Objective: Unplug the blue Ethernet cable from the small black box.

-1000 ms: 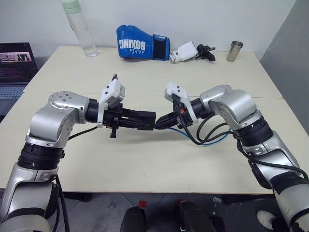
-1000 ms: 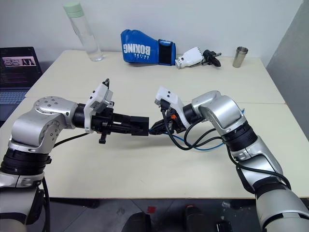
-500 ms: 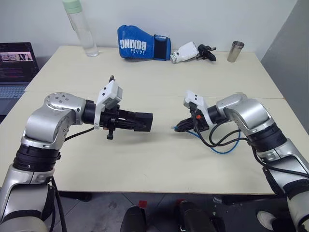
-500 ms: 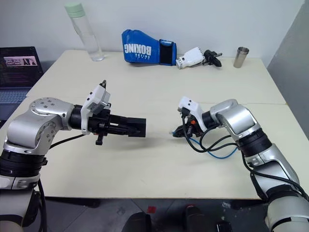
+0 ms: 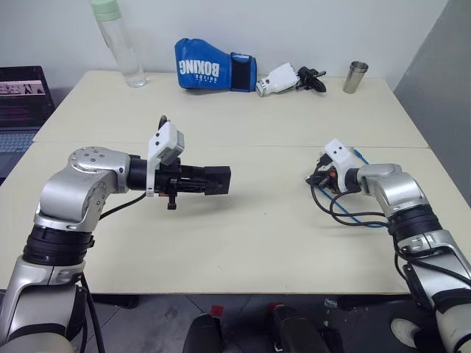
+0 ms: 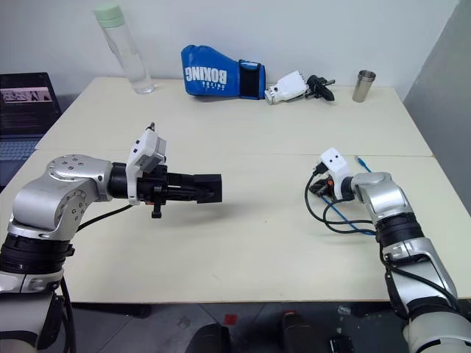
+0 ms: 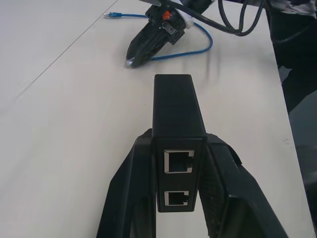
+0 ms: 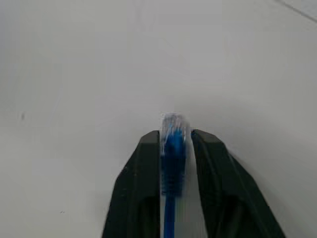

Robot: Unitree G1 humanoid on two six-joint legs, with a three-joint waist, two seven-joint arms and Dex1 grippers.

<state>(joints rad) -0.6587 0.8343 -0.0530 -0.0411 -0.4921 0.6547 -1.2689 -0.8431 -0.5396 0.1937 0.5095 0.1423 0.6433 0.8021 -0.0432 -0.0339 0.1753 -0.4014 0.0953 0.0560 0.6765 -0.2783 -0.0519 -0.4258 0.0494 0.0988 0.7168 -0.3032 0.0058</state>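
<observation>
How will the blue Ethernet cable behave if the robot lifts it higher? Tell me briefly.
Probably floppy: the blue Ethernet cable lies in loose curves on the table. Likely light, so its free end would trail from the right gripper, which is opening around the plug.

the right gripper [image 8: 173, 144] has swung away from the small black box [image 5: 215, 180] toward 3 o'clock — the blue ethernet cable [image 8: 173, 148], its plug between the fingers, went with it and now lies well apart from the box.

- The small flat black box [image 5: 215, 180] sits between the left gripper [image 7: 181, 163] fingers.
- The thin blue Ethernet cable [image 5: 358, 218] lies on the beige table [image 5: 243, 228] beside the right gripper [image 5: 318, 179], plug between its fingers.
</observation>
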